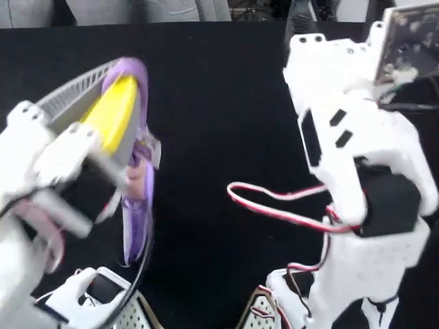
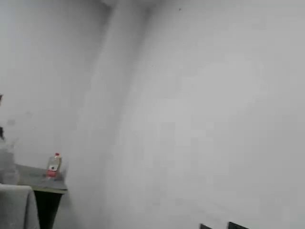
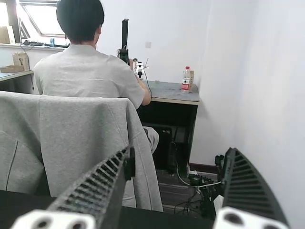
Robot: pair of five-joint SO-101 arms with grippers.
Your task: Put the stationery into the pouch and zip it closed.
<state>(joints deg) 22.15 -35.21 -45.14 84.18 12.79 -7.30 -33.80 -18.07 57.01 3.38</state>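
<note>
left gripper (image 1: 125,77) is raised off the black table (image 1: 219,103) in the high view, at that view's left. its grey ribbed fingers (image 1: 72,94) are drawn in on what sits between them rather than spread. one yellow piece (image 1: 113,113) is wedged between the fingers. one purple pouch (image 1: 137,199) is caught there with it, wrapping over the fingertips and hanging down from the gripper in a long limp fold, clear of the table. whether the yellow piece lies inside the pouch or only against it cannot be told, nor whether the zip is done up.

right gripper (image 3: 180,155) stands wide apart, its two dark ribbed fingers (image 3: 97,191) with nothing between them, touching nothing. it points out over the table's far edge toward a grey jacket (image 3: 71,138) hung on a chair and one bottle (image 3: 187,78) on a desk beyond. the right arm (image 1: 357,157) is folded up high at the right of the high view, well apart from the pouch, with one red-and-white cable (image 1: 274,205) looping from it.

counted: two arms, two grippers, one pouch, one yellow piece.
</note>
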